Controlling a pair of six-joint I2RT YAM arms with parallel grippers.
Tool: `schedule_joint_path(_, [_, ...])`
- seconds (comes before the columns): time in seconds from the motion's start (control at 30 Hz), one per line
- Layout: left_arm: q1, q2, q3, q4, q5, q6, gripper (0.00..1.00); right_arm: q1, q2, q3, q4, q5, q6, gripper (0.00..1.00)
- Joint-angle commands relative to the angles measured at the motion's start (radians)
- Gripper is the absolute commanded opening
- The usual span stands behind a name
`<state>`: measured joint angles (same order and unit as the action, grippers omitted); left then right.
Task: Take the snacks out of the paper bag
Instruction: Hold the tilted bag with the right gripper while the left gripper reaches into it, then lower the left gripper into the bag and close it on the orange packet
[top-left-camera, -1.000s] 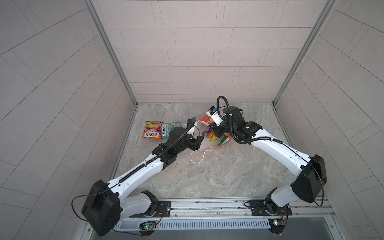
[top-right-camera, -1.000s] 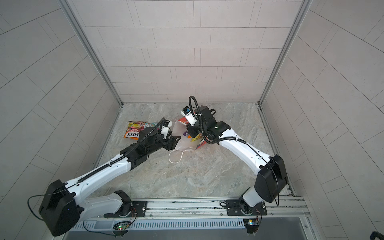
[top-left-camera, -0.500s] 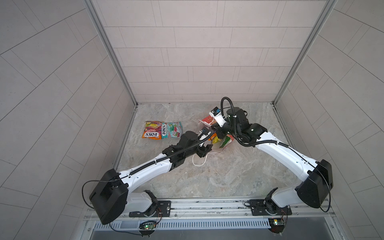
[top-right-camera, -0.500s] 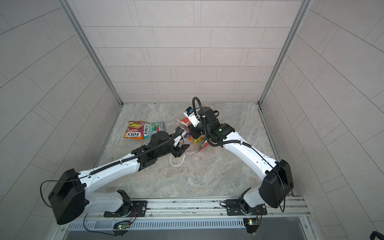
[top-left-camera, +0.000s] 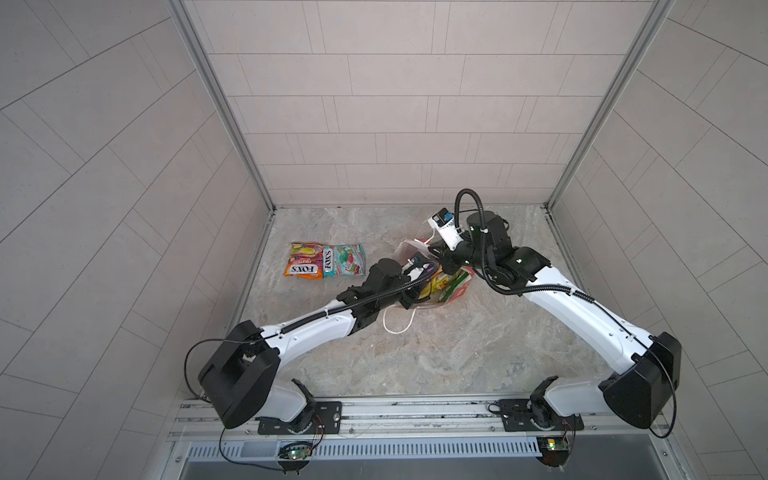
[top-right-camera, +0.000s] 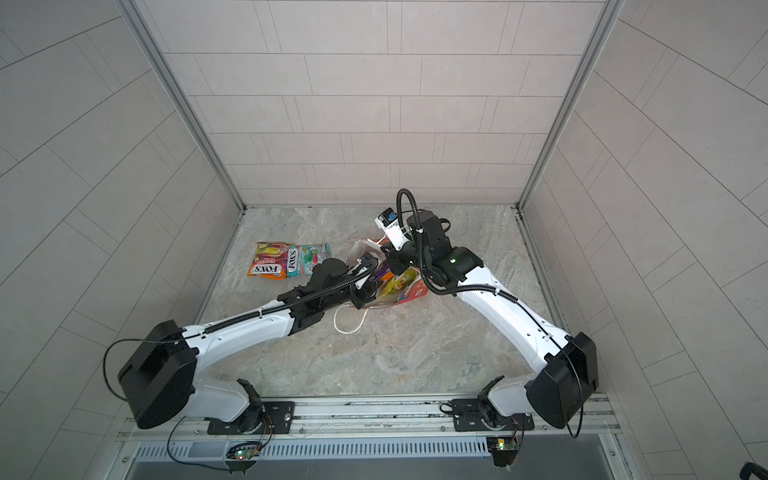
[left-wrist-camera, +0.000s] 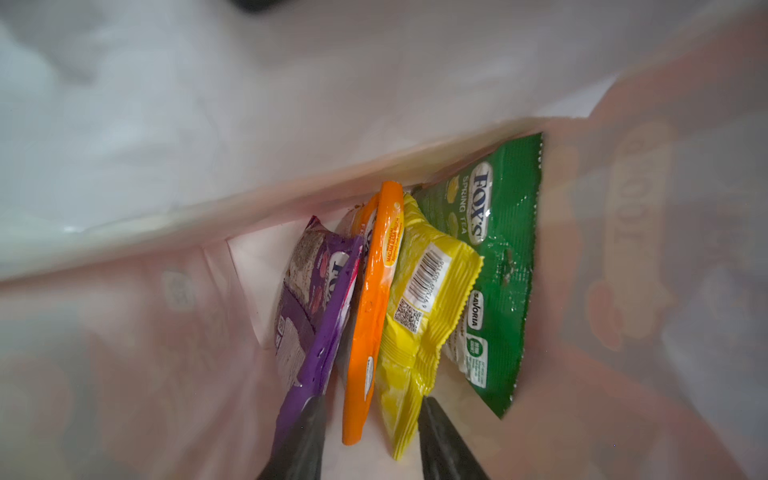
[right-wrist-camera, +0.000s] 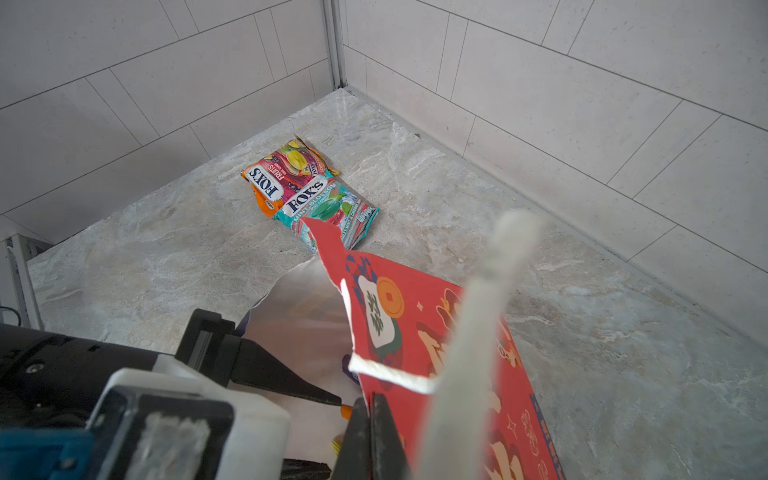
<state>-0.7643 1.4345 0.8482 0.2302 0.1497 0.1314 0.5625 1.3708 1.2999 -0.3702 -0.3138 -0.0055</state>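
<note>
Left end effector (left-wrist-camera: 370, 409) sits inside the bag (right-wrist-camera: 436, 324), jaws apart astride the orange packet (left-wrist-camera: 374, 291) and yellow packet (left-wrist-camera: 419, 311) (not squeezing). Right end effector (right-wrist-camera: 370, 409) is clenched on the bag's rim.

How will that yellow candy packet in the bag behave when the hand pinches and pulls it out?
The yellow packet looks crinkled and bent, so probably floppy. Its glossy film may slip in a light pinch. It's pressed against the orange packet in the bag, so that one might drag along.
</note>
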Motion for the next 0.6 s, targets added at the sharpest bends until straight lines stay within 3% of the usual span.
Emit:
schedule_joint_path(0.0, [0.0,0.03,0.068,0.022,0.004,0.023,0.42,-0.002,-0.033,-0.013,0.036,-0.024,0.012,0.0])
schedule_joint_path(0.57, [0.002,0.181,0.196,-0.014,-0.048,0.07,0.41,-0.001,-0.07,-0.062,0.093,-0.036,0.008,0.0])
